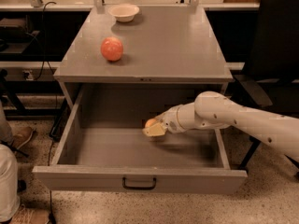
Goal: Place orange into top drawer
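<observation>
The top drawer [140, 177] is pulled wide open, a grey box with a small black handle [139, 185] at the middle of its front panel. My white arm reaches in from the right. My gripper [154, 129] is inside the drawer, just above its floor, right of centre. The orange [150, 122], small and orange-yellow, shows between the pale fingers, mostly hidden by them. The gripper is opening around it.
A larger pinkish-red ball [112, 49] lies on the grey cabinet top [177, 45]. A white bowl [124, 12] stands at the top's back edge. A black chair [275, 45] stands to the right. A person's leg and shoe show at the left edge.
</observation>
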Available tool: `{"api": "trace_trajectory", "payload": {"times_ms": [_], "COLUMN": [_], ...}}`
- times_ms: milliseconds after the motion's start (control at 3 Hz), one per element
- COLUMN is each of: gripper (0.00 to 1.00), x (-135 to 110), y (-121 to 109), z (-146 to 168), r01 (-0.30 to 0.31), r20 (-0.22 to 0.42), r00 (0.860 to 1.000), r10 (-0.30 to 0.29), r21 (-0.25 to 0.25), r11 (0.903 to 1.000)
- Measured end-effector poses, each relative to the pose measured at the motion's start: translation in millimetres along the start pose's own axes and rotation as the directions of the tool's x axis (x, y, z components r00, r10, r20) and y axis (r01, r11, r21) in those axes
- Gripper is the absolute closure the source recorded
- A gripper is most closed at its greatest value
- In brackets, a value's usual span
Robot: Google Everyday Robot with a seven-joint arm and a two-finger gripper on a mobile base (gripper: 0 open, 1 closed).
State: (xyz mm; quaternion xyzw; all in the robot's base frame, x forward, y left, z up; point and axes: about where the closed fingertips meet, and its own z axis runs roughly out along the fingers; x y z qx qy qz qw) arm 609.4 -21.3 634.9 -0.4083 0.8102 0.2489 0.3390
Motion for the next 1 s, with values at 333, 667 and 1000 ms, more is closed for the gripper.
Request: {"api": "trace_trajectory", "payload": {"times_ms": [333,667,1000], "gripper": [0.0,0.0,0.0], "x": [1.1,7.6,15.7], "y": [-2.4,-13.3,-20.2], "z": [-4.2,-41.5,-106.4], "r01": [-0.008,-0.037,-0.077], "r20": [0.008,0.027,0.048], "r00": [1.0,0.999,0.996], "r10": [0.008,0.036,0.07], "r21": [0.009,0.059,0.155], "r11": [0.9999,0.9975,0.985]}}
